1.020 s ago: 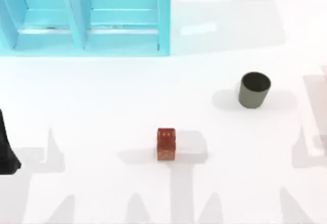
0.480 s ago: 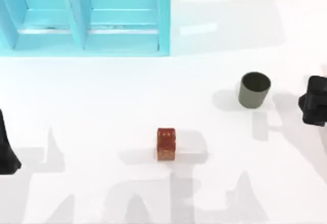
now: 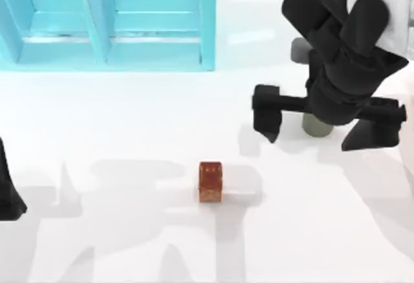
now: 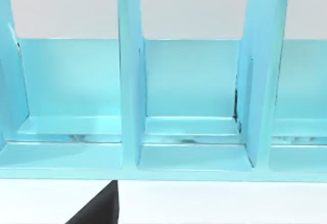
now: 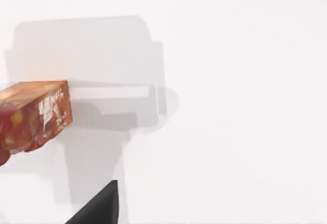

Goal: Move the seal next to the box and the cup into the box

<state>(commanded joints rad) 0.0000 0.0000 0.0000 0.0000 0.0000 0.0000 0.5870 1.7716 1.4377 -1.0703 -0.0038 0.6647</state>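
The cup [image 3: 316, 126] is sitting on the table's right half, mostly hidden under the right gripper [image 3: 323, 123], whose jaws are hanging wide either side of it. The seal [image 3: 210, 181] is resting mid-table, well apart from the box [image 3: 207, 21], so neither move is done. The left arm [image 3: 8, 189] is idling at the left edge; no writing is showing.

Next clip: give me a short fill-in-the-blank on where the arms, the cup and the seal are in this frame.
1. The right gripper, fingers spread wide, is above the ____, its fingers either side of it.
2. The seal stands on the white ____, touched by no gripper.
3. The box in the table's far left corner is coloured ____.
4. The ____ arm is parked at the table's left edge.

Missing words: cup; table; blue; left
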